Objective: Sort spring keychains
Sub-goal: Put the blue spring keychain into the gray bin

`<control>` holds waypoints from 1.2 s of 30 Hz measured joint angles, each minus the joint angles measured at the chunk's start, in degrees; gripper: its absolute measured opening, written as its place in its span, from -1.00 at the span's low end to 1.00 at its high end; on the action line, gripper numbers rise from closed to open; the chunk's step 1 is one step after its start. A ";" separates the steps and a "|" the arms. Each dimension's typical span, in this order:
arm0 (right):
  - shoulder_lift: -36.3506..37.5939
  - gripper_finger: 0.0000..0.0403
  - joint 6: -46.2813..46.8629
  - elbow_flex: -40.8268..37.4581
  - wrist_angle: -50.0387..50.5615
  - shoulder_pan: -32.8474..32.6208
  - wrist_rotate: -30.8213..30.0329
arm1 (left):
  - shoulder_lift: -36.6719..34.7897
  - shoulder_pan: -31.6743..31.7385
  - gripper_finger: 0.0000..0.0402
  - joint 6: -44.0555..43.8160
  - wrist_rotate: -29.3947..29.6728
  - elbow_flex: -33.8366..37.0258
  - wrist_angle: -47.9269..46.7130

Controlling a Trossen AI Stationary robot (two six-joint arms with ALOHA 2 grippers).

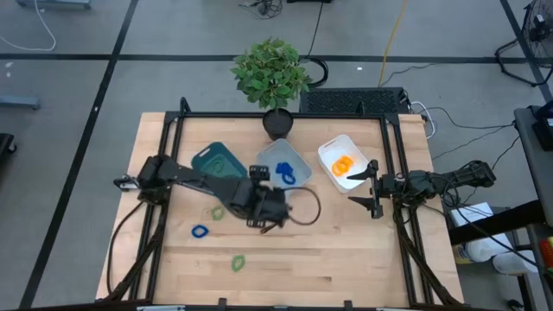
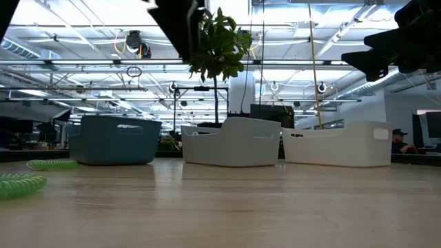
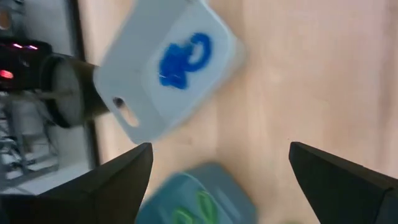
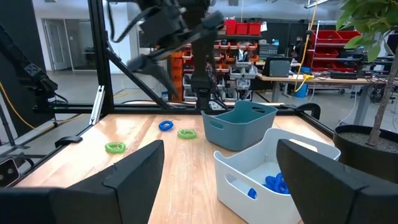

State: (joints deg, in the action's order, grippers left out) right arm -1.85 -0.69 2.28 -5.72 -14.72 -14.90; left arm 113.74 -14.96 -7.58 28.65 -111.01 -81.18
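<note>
Your pale grey-blue plastic bin (image 3: pixel 168 68) lay beyond the left gripper (image 3: pixel 221 180) fingers, blue coiled plastic keychains (image 3: pixel 183 56) heaped inside; judged sorted by colour. The teal plastic bin (image 3: pixel 199 199) sat between those fingers, green coils within. Fingers stood wide apart, holding nothing. Your right gripper (image 4: pixel 221 180) waited, fingers spread and empty. Loose green (image 1: pixel 238 262) and blue (image 1: pixel 200 231) coils lay well short.

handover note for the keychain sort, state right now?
Left gripper: open, empty, at mid-table near the grey-blue bin.
Right gripper: open, empty, waiting beside the white bin.
Done: blue keychains in grey-blue bin, orange keychains in white bin, some green in the teal bin.
Left: loose on the table, one blue keychain and two green keychains.
</note>
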 joint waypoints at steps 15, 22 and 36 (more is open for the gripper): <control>0.00 0.48 0.02 0.01 0.00 -0.01 0.00 | -2.41 -11.50 0.92 -28.03 -5.58 1.67 -9.06; 0.00 0.48 0.00 0.02 0.13 -0.02 -0.02 | -2.97 -13.13 0.92 -38.59 -7.60 3.31 -8.97; 0.00 0.48 0.00 0.00 0.13 -0.02 -0.02 | -10.07 -13.99 0.92 -70.17 -20.24 22.91 -8.49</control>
State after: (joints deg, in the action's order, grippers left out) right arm -1.85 -0.69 2.29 -5.58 -14.74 -14.92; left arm 103.67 -28.95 -77.75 8.41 -88.10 -89.67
